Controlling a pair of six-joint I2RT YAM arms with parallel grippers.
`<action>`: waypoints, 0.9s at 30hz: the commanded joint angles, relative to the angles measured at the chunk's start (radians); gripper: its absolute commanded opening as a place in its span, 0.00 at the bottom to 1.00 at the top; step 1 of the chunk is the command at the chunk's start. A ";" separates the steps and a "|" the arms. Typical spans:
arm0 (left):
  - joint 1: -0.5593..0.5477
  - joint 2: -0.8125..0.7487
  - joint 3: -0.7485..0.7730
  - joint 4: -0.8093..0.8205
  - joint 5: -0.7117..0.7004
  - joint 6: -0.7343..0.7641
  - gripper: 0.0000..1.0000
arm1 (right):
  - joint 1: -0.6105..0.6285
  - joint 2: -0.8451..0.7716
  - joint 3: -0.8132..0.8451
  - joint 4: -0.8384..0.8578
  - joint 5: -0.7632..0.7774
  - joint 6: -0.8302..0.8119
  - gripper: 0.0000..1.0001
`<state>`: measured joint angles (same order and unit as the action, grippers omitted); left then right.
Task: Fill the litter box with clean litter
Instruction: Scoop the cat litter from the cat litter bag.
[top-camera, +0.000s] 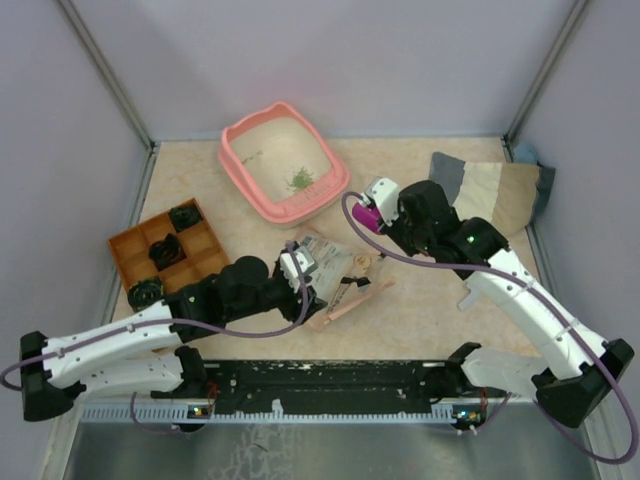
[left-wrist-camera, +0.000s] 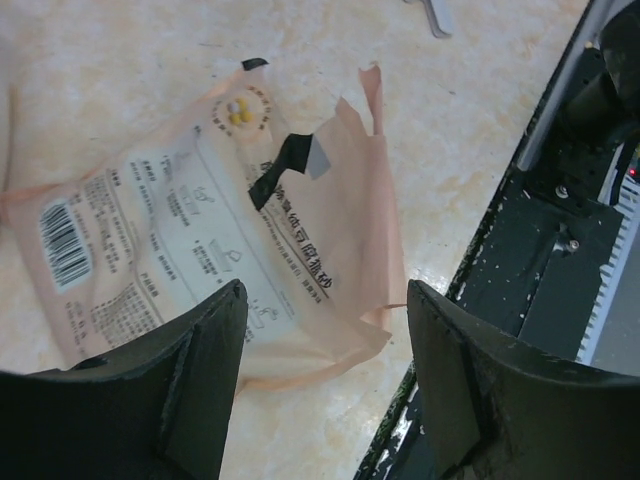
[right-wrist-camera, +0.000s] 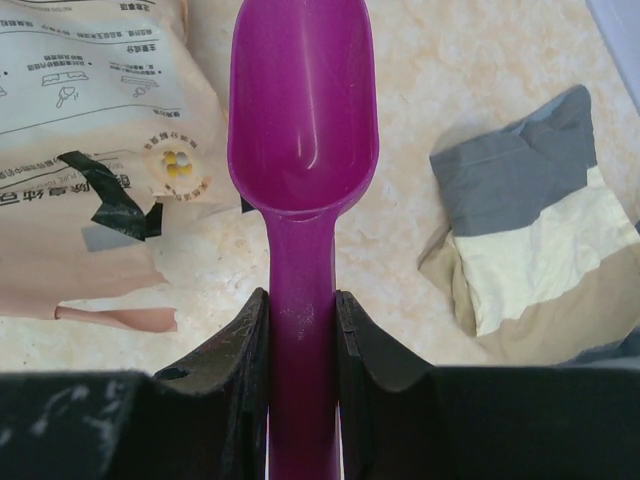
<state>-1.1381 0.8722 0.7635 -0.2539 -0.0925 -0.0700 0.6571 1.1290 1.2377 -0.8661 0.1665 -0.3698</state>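
The salmon-pink litter box (top-camera: 236, 152) stands at the back of the table, with a small pile of green clean litter (top-camera: 300, 180) on its floor. My right gripper (top-camera: 374, 212) (right-wrist-camera: 300, 310) is shut on the handle of a magenta scoop (right-wrist-camera: 302, 110), whose bowl is empty, between the box and the bag. The beige printed paper bag (top-camera: 340, 265) (left-wrist-camera: 200, 230) lies flat with its top torn open. My left gripper (top-camera: 308, 283) (left-wrist-camera: 325, 292) hovers over the bag's near corner with its jaws apart, touching nothing.
An orange compartmented tray (top-camera: 125, 250) with dark items stands at the left. A folded grey-and-cream cloth (top-camera: 500, 190) (right-wrist-camera: 530, 250) lies at the back right. A torn pink strip (top-camera: 355, 298) is still attached to the bag. The black base rail (left-wrist-camera: 560, 250) runs along the near edge.
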 joint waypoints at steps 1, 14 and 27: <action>0.002 0.103 0.043 0.105 0.159 0.030 0.70 | -0.046 -0.086 -0.012 -0.007 0.032 0.068 0.00; -0.012 0.348 0.069 0.169 0.176 0.047 0.54 | -0.109 -0.139 -0.080 -0.042 0.070 0.069 0.00; -0.094 0.430 0.077 0.175 0.135 0.071 0.59 | -0.120 -0.165 -0.164 0.010 0.011 0.089 0.00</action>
<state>-1.2072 1.2877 0.8059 -0.1036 0.0700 -0.0196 0.5404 0.9913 1.0908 -0.9146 0.2001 -0.3092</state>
